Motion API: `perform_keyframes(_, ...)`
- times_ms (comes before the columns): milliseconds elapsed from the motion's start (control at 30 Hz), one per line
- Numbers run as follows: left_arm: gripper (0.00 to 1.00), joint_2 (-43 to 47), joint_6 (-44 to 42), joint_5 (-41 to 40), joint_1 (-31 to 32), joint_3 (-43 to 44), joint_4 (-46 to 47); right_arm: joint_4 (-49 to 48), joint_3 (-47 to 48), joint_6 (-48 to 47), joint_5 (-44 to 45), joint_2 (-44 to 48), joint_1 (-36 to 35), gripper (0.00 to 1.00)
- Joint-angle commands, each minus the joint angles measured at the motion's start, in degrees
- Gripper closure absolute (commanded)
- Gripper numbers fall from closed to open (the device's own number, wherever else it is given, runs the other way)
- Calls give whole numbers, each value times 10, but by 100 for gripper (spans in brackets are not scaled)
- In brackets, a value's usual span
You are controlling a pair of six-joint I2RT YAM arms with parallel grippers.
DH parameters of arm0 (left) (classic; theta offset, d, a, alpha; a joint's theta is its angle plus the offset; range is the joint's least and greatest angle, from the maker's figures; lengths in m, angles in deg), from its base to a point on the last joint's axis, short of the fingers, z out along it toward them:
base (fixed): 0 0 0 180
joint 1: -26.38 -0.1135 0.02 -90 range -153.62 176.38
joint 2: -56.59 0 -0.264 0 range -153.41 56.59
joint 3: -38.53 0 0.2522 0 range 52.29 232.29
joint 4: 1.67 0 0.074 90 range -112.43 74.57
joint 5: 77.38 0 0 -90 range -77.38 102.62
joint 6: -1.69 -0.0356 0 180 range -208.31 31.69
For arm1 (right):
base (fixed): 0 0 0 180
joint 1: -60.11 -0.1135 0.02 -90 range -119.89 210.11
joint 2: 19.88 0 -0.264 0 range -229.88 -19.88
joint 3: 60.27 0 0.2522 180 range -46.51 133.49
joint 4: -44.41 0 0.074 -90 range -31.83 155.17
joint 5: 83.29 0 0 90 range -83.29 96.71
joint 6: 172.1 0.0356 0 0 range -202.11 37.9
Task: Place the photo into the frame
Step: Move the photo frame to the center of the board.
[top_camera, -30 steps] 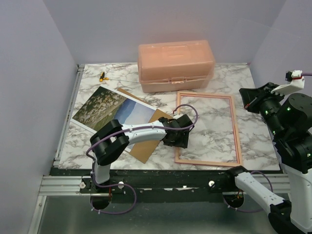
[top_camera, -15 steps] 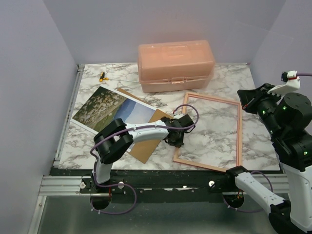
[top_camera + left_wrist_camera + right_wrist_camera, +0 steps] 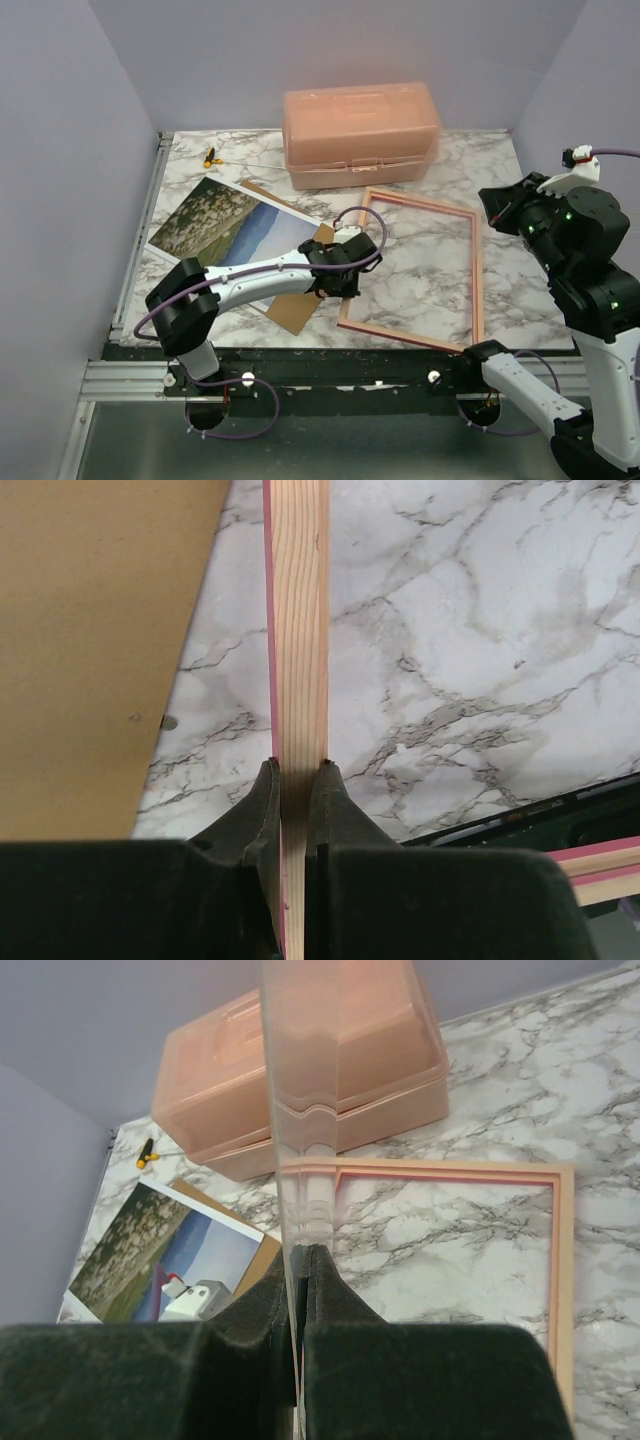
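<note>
The frame is held with its left side raised off the marble table, at about 4 o'clock from the table's middle. It is skewed a little clockwise, and marble shows through its opening. The left gripper is at the frame's 9 o'clock rail. In the left wrist view its fingers pinch that pale wood rail from both sides, with the pink edge of the wood facing the brown board. The rail is lifted a little off the table.

The photo sits at about 9 o'clock on the table, picture side up, apart from the frame. It rests on the brown board, whose corner pokes out from under it toward 5 o'clock. The left arm passes over the near edge of the photo and board.

The right gripper is held up above the table's 3 o'clock edge. In the right wrist view its fingers are pressed onto a clear sheet, seen edge-on and rising straight up from the grip. Past the sheet that view shows the frame, the photo and the box.

That salmon-pink lidded box stands at 12 o'clock against the back wall. A small yellow-and-black object lies at about 11 o'clock, near the far corner.
</note>
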State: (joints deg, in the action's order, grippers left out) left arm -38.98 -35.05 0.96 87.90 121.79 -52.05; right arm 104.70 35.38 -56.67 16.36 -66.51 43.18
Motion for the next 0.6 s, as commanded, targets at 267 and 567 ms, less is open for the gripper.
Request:
perform_keyframes(267,100,112,41,-44,-19,-135,5,-26,-33,15,-52,-13,-2,99)
perform_keyframes(567,100,160,65,-36,-28,-213,5,-30,-62,22,-108,-35,-2,99)
